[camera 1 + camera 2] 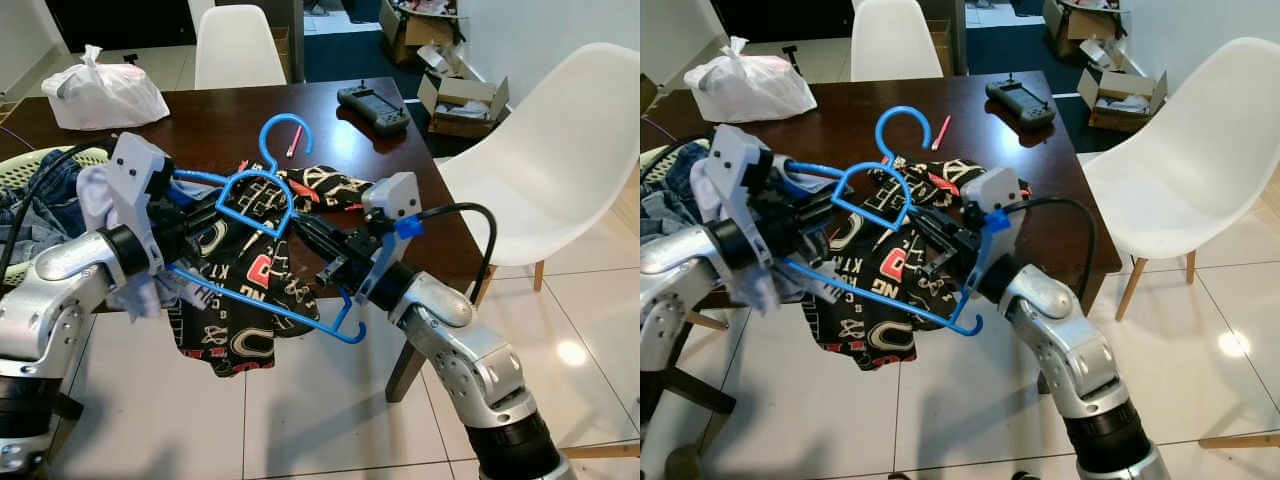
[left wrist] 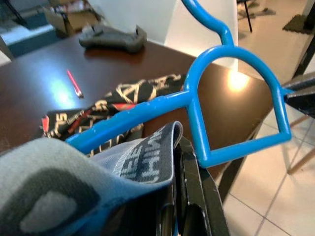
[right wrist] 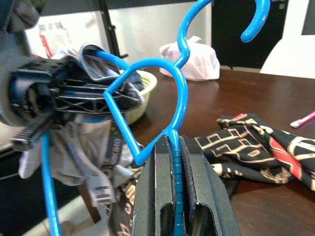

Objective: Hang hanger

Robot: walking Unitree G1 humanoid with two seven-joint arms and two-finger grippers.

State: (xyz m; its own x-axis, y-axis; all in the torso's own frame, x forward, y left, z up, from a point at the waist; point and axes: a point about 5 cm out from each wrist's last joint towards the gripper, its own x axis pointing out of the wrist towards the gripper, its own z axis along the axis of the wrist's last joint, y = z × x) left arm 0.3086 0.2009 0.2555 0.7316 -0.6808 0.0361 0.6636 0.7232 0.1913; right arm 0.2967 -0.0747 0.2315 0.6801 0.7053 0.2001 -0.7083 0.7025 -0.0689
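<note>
Blue hanger between both grippers, above a dark table.

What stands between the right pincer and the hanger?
Nothing visible. The right pincer is already shut on the hanger, with a blue bar clamped between its fingers. The left pincer is at the hanger's other side, where grey cloth hangs over the bar. No rail to hang it on can be made out.

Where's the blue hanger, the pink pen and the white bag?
blue hanger (image 1: 278, 133): left eye view, on its hook.
pink pen (image 1: 292, 141): left eye view, mid-shaft, on the table.
white bag (image 1: 100, 95): left eye view, middle of its bulging side.
</note>
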